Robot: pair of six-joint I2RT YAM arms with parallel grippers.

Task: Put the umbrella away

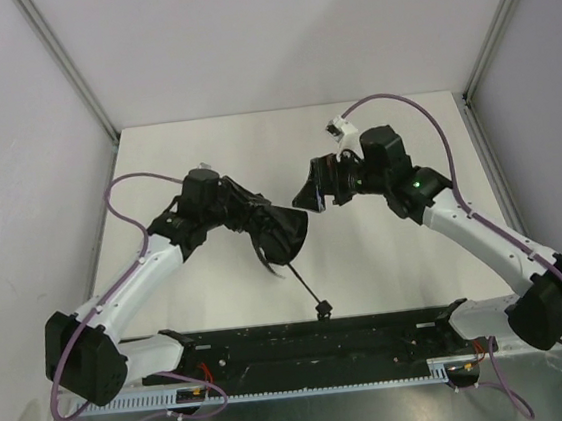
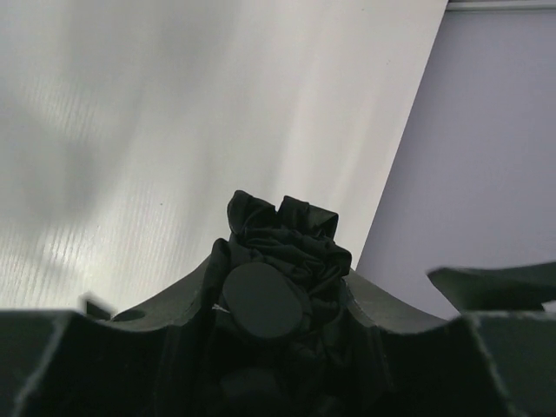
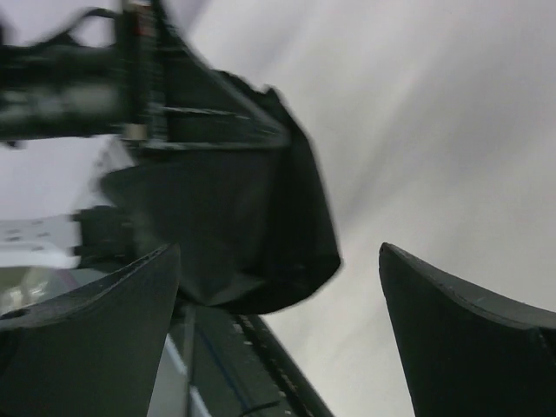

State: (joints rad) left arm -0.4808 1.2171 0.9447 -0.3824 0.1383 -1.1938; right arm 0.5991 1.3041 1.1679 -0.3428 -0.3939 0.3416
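While the left gripper (image 1: pixel 244 212) clamps the umbrella (image 1: pixel 275 233) just on the 9 o'clock side of the white table's (image 1: pixel 387 260) middle, the right gripper (image 1: pixel 311 192) hangs at the bundle's 2 o'clock, near it but apart. And look at those right jaws: spread wide, nothing between them! From the right wrist the two dark fingers (image 3: pixel 469 339) stand far apart over bare tabletop, with the black canopy (image 3: pixel 252 234) a blurred fold ahead at 11 o'clock.

Over to the left wrist: the jaws are partway closed, and bunched black fabric (image 2: pixel 282 230) sits squeezed between the fingers (image 2: pixel 95 356), a round black cap (image 2: pixel 261 300) facing the camera. That's a grip on the umbrella, no question.

From above, the canopy flares out from the left gripper toward 4 o'clock, partly gathered. A thin shaft (image 1: pixel 307 288) runs out of it toward 5 o'clock, ending in the small handle (image 1: pixel 322 310), which lies just short of the black base rail (image 1: pixel 275 344) at 6 o'clock.
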